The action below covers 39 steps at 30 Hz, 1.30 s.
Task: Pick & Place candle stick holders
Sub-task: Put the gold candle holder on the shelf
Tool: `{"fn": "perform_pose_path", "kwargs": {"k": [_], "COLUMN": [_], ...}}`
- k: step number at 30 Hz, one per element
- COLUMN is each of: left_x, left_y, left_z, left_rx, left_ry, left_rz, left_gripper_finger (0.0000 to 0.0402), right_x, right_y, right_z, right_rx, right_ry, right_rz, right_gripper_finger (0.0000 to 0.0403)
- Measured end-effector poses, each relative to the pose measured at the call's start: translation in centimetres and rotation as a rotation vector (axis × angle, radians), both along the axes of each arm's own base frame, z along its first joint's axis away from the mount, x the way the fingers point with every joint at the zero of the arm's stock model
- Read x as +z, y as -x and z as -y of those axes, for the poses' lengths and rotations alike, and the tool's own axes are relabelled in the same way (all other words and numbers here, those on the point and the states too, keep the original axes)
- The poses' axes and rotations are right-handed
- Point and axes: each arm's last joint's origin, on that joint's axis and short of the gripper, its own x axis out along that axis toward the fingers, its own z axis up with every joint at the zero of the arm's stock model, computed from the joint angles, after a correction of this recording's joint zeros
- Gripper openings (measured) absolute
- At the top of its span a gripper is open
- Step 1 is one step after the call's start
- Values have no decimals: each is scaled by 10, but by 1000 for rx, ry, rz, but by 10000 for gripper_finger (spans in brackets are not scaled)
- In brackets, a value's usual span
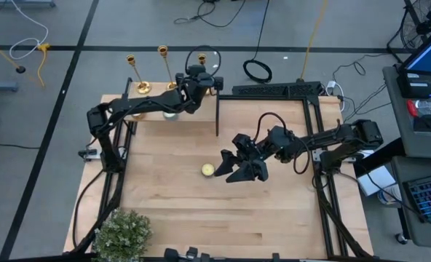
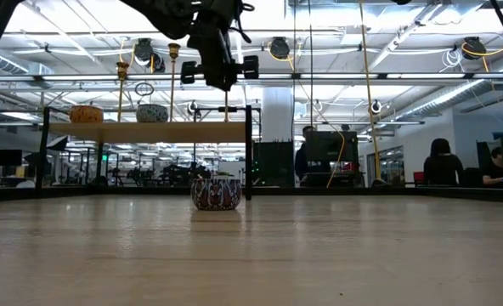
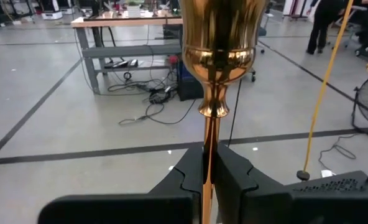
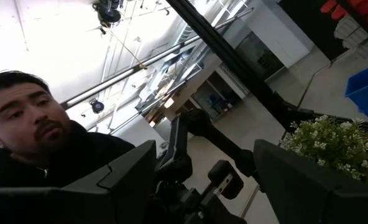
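Two gold candle stick holders (image 1: 137, 76) (image 1: 167, 69) stand upright on their round bases on a raised wooden shelf (image 2: 149, 132) at the table's far left; the low view shows them too (image 2: 121, 85) (image 2: 173, 76). The third holder (image 3: 221, 43) stands upright in my left gripper (image 1: 199, 73), which is shut on it high above the shelf's right end (image 2: 222, 72). Its base is out of view. My right gripper (image 1: 232, 167) hovers open at mid-table, tipped upward and holding nothing, beside a small yellow candle (image 1: 207, 169). My left gripper pinches the holder's thin stem (image 3: 207, 134) between its two fingers (image 3: 190, 174), a short way below the cup's neck. The fingers come in about level and lie across the upright stem. The cup stands above the fingers; the base and what it rests on do not show.
Two round candles (image 2: 86, 113) (image 2: 152, 112) sit on the shelf, and a patterned bowl (image 2: 216, 193) stands on the table below it. A black frame (image 1: 274, 91) runs along the far edge. A potted plant (image 1: 121, 233) is at the near left corner. A person (image 4: 41, 143) shows beyond the table.
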Motion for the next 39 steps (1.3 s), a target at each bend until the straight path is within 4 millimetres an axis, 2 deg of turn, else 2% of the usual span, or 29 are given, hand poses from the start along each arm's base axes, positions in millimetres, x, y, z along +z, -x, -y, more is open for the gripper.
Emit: {"fn": "perform_pose_path", "kwargs": {"k": [39], "left_x": [-3], "left_y": [5], "left_z": [-9], "left_rx": [-17], "left_ry": [29], "left_rz": [-25], "left_gripper_finger": [16], "right_x": [0], "right_y": [0], "right_z": [0], "right_rx": [-2], "right_ry": [5], "right_rz": [4], "right_gripper_finger": [265]}}
